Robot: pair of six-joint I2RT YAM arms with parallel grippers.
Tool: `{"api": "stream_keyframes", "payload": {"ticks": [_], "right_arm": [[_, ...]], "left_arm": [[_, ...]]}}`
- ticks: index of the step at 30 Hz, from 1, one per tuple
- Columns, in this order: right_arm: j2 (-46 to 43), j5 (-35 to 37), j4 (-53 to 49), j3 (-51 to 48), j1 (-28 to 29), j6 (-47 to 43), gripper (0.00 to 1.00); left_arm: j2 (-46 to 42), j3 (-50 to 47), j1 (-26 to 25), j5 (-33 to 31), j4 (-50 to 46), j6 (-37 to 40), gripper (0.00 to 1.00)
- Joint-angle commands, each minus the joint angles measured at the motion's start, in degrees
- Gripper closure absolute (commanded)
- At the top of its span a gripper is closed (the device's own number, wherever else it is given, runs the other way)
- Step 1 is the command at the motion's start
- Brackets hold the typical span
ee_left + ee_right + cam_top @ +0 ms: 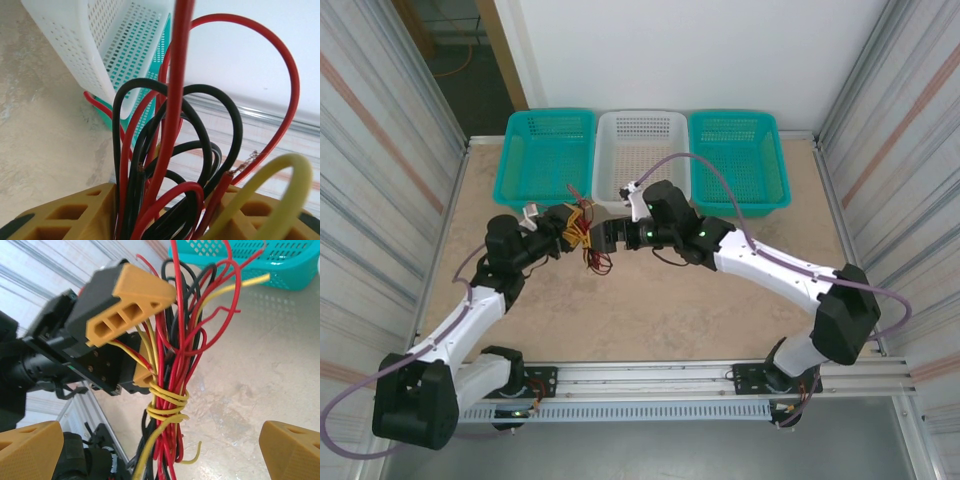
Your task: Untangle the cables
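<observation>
- Two orange left fingers are closed on the cables. In the left wrist view, red and black loops and one pale yellow wire rise straight out from between them.
- Both right fingers are spread wide and hold nothing. In the right wrist view, the bundle hangs in the gap between them and touches neither one.
- Several red, black and pale yellow wires are packed into one upright bunch. Their loops fan out at the end nearest the baskets.
- One yellow wire is wound a few turns around the waist of the bunch, cinching it just beside the left fingers.
- Seen from above, the bunch sits between the two arms over the far middle of the table. A few red loops droop toward the table, and I cannot tell whether they touch it.
- Three baskets stand in a row along the table's far edge: a teal basket, a white basket and a second teal basket.
- Little of the task looks done. No wire has come away from the bunch, and the yellow wrap is still in place. My judgement is that the wrap must be loosened first, then each wire drawn out in turn.
</observation>
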Motion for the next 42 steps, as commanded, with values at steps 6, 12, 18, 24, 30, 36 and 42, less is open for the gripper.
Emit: {"api": "stream_keyframes", "payload": {"ticks": [6,12,18,24,30,36,42], "right_arm": [[6.66,-1.57,4.17,3.97,2.68,1.99,0.05],[10.12,-2.76,3.31,7.27,2.59,2.62,0.4],[7.39,1.28,-0.65,6.42,2.26,-0.29,0.02],[-4.63,5.58,1.51,-2.09,1.7,-4.24,0.01],[-3.42,10.53,7.62,-7.31,5.48,-1.82,0.01],[3.95,11.43,12.63,-2.17,6.89,-0.17,0.01],[10.34,8.34,15.14,2.41,7.25,1.97,0.13]], "left_arm": [[-3.74,1.17,0.54,-2.99,2.65,-4.79,1.0],[-4.0,1.55,0.54,-3.24,2.48,-5.33,1.0],[-5.0,0.34,0.92,-4.45,2.11,-6.0,1.0],[-6.56,-3.22,2.14,-6.72,-1.4,-11.69,1.0],[-7.45,-4.82,2.12,-9.47,-2.29,-16.94,1.0],[-8.6,-5.24,2.12,-10.99,-2.73,-18.99,1.0],[-7.89,-4.87,1.77,-11.59,-2.16,-19.3,1.0]]}}
